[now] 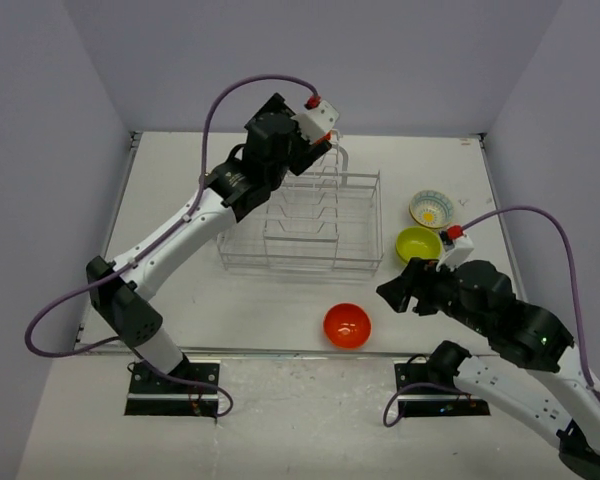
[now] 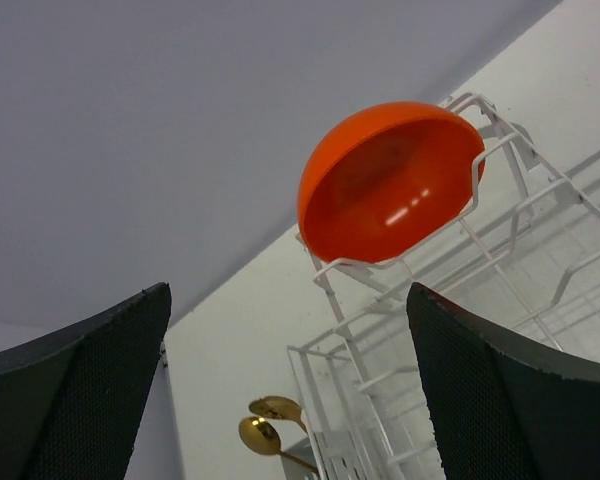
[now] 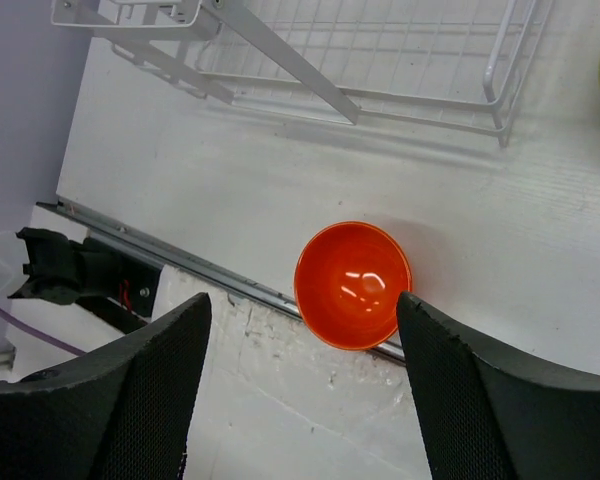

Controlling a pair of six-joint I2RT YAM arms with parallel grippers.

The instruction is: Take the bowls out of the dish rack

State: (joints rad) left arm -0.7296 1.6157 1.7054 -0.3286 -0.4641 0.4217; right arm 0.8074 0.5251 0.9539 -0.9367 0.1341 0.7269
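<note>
The white wire dish rack [image 1: 300, 225] stands mid-table. One orange-red bowl [image 2: 385, 185] stands on edge in the rack's end loops. My left gripper [image 2: 290, 390] is open and empty, short of that bowl; in the top view it [image 1: 318, 145] hovers over the rack's far end. A second orange-red bowl [image 1: 347, 325] sits upright at the table's front edge, also in the right wrist view [image 3: 352, 284]. My right gripper [image 3: 300, 400] is open and empty to the right of it, and shows in the top view [image 1: 400, 293]. A lime-green bowl [image 1: 418, 244] and a pale patterned bowl [image 1: 431, 209] sit right of the rack.
Two gold spoons [image 2: 265, 425] stand in a holder on the rack's side. The rack's front rail [image 3: 380, 95] lies beyond the orange-red bowl on the table. The table's metal front edge [image 3: 180, 262] runs just under that bowl. Grey walls close in the table.
</note>
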